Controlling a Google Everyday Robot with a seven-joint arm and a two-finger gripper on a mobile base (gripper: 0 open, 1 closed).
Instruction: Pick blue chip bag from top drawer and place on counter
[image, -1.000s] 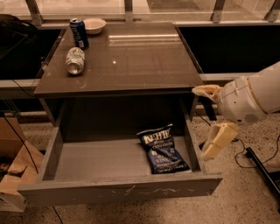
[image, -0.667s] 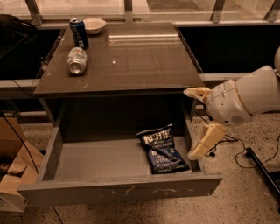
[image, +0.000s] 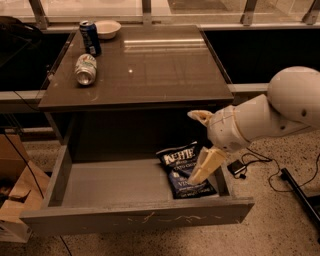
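My gripper (image: 193, 148) hangs below the counter's (image: 150, 70) front-right corner, over the right end of the open top drawer (image: 135, 218), fingers spread above the chip bag (image: 177, 160) lying on the drawer floor. At the counter's far-left corner sits a bowl (image: 107, 28), with an upright can (image: 90, 37) beside it. A tipped can (image: 85, 69) lies nearer me along the left edge.

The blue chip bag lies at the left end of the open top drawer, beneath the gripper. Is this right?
Not quite. The camera view shows the blue chip bag at the right end of the open top drawer, beneath the gripper, whose fingers are open.
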